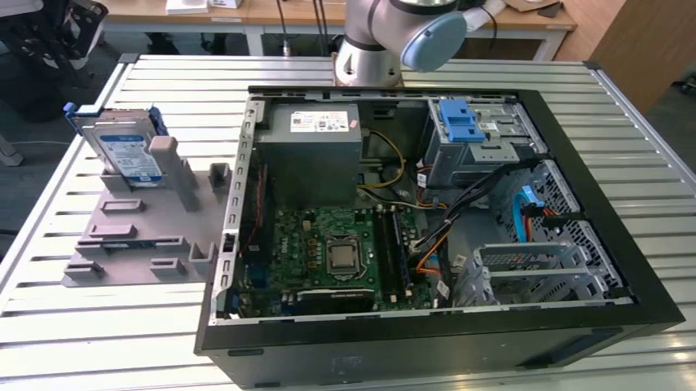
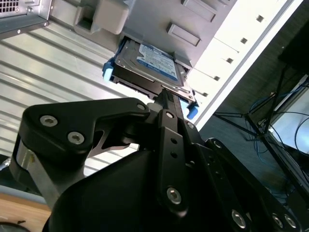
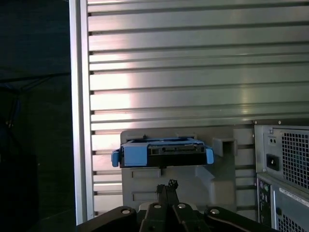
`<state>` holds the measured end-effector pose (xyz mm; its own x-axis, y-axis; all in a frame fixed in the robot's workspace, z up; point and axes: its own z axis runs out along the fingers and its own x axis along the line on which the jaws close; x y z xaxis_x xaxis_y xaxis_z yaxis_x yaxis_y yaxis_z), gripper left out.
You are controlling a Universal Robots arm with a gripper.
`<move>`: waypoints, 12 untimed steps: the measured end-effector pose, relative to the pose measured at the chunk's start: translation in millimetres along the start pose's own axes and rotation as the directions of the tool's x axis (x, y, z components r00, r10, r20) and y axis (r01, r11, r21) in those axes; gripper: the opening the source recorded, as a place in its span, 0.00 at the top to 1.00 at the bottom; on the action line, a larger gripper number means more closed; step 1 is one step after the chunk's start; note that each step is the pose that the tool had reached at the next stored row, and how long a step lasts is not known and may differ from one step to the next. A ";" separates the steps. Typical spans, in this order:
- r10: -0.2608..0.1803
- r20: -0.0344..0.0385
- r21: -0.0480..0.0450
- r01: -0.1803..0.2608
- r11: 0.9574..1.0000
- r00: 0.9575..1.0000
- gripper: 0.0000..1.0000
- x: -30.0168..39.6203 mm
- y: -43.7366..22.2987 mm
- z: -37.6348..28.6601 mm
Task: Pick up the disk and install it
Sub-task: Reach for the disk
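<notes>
Standing on edge just ahead of the fingertips (image 2: pixel 166 99), the disk (image 3: pixel 161 153) sits in a grey fixture plate (image 1: pixel 130 236), ungripped. Gripper (image 3: pixel 166 186) fingers pressed together, empty. Slatted metal table (image 3: pixel 193 72) stretches beyond them; open computer case (image 1: pixel 413 338) beside; dark floor (image 3: pixel 34 121), cables (image 2: pixel 270 125) past the table edge.

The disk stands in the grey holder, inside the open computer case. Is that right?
No. In the exterior view the disk stands in the grey holder, but outside the open computer case, on the table at the exterior view's left.
</notes>
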<state>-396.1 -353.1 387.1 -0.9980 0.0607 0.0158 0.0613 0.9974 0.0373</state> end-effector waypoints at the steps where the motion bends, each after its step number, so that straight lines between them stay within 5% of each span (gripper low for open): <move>1: 0.000 0.000 0.000 0.000 1.000 1.000 0.89 1.3 -0.1 0.1; 12: 0.004 0.000 0.001 -0.004 1.000 1.000 0.89 16.2 0.4 1.6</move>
<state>-412.3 -351.6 385.7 -0.9978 0.0648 0.0158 0.0654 0.9972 0.0367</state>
